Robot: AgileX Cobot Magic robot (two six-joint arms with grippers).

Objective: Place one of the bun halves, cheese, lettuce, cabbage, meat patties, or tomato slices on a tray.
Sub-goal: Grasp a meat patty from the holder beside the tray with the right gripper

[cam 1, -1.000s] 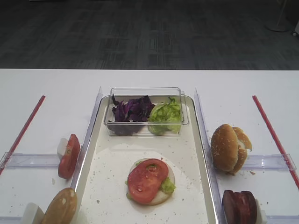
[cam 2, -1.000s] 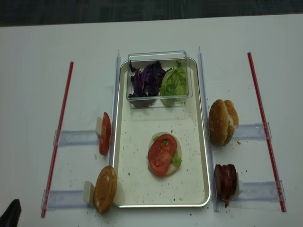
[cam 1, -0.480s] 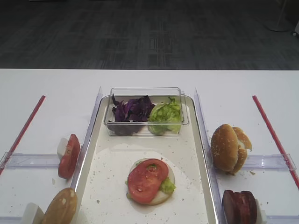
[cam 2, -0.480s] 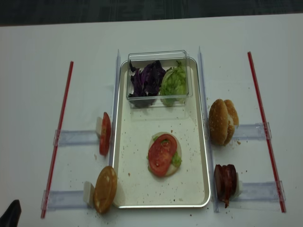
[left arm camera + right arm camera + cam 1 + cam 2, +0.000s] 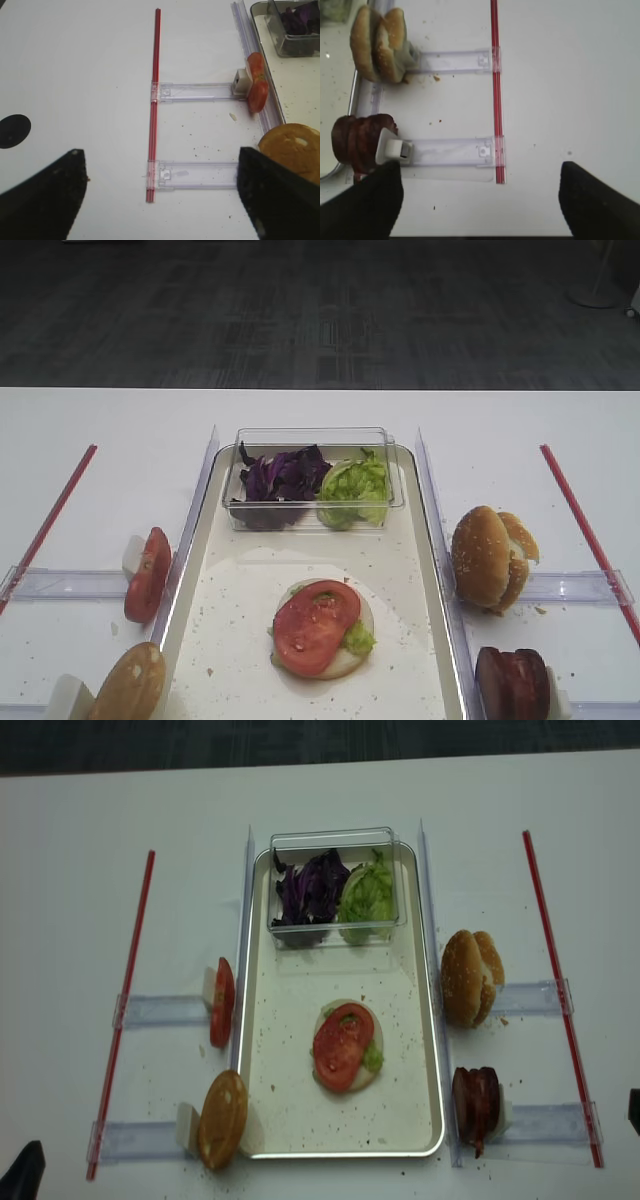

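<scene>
The tray [image 5: 400, 570] holds a bun half topped with lettuce and a tomato slice [image 5: 315, 625]. Cabbage [image 5: 280, 475] and lettuce [image 5: 352, 488] lie in a tub at its far end. Left of the tray stand tomato slices [image 5: 147, 573] and a bun half [image 5: 132, 685]. On its right are bun halves [image 5: 490, 558] and meat patties [image 5: 512, 685]. Cheese is out of view. My right gripper [image 5: 480, 205] hangs open over bare table, right of the meat patties [image 5: 357, 142]. My left gripper [image 5: 160, 200] is open and empty, left of the bun half [image 5: 295, 150].
A clear plastic tub [image 5: 310, 440] sits across the tray's far end. Red strips [image 5: 50, 520] [image 5: 585, 525] run along both sides of the table. Clear holder rails [image 5: 452, 152] [image 5: 195, 91] reach from the strips toward the tray. A black spot [image 5: 14, 131] marks the table at far left.
A dark tip of the right gripper has come into the realsense view at its right edge. The food and the left gripper have not moved.
</scene>
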